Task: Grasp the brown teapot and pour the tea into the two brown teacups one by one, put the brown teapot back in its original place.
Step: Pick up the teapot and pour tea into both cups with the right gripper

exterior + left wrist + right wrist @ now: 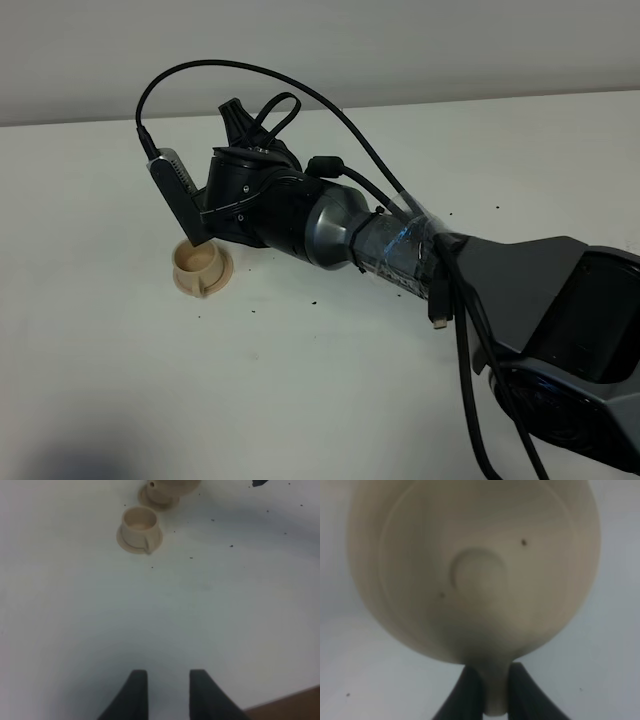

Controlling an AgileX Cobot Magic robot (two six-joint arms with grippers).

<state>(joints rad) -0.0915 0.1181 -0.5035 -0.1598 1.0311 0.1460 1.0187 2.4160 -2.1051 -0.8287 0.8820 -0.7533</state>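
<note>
Right gripper (495, 692) clamped on the brown teapot (475, 570) by its handle, near one teacup (198, 262). Both mid-table (300, 400), clear of edges. Left gripper (167, 692) jaws apart, empty. Grasp done. Cup fill unreadable. Pouring and return likely pending.

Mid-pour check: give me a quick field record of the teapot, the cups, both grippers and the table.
teapot: held by its handle, lid facing the right wrist camera; hidden behind the arm in the high view
right gripper: jaws shut on the handle
left gripper: jaws open, empty, over bare table
visible teacup: upright on its saucer, standing free
second teacup: unconfirmed; the pale piece beyond the visible teacup may be it
specks: dark, scattered on the table
</note>
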